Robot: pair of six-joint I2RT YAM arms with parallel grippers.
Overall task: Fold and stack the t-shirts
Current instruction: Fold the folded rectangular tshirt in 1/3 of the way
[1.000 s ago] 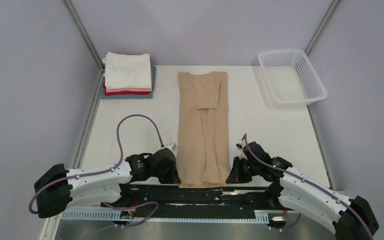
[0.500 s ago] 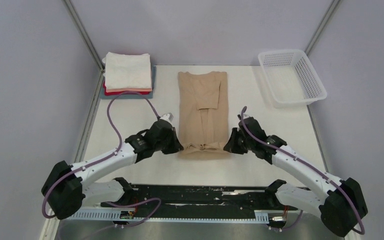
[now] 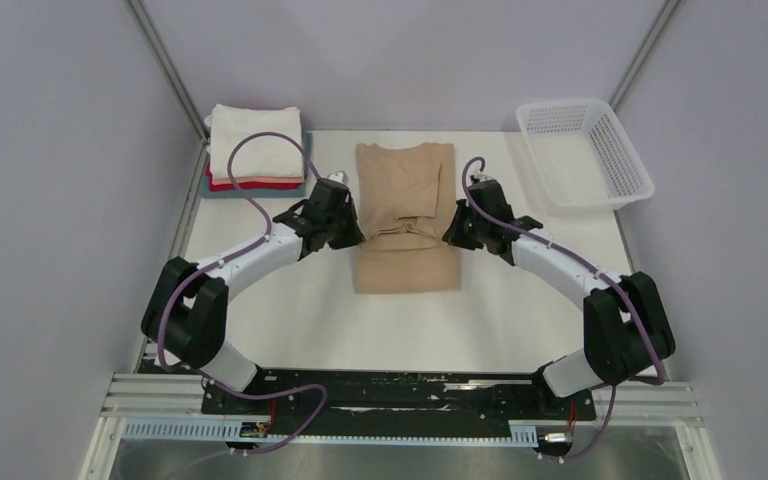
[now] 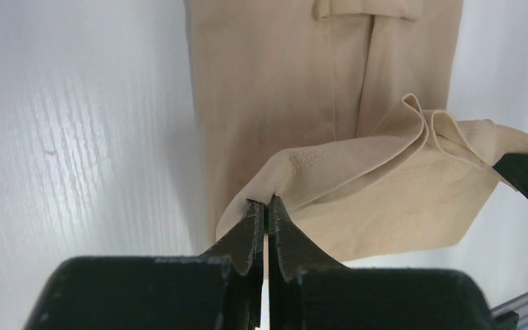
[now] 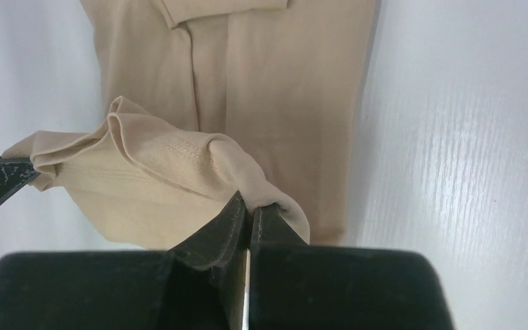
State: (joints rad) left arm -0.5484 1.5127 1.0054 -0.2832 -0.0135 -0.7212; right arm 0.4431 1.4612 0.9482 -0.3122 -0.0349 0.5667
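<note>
Carried farther back, tan t-shirt (image 3: 406, 272) hem; left claw (image 4: 265, 203), right claw (image 5: 249, 208) clamp it.

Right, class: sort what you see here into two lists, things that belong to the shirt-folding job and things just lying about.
Job in hand: tan t-shirt; stack of folded t-shirts; left fingers and right fingers, both pinching the tan t-shirt's hem.

Lying about: white mesh basket, far right corner.

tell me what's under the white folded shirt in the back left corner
Under the cream-white shirt only front edges show: a pink shirt, a red shirt, then a grey-blue shirt at the bottom. The rest of each is covered.
</note>
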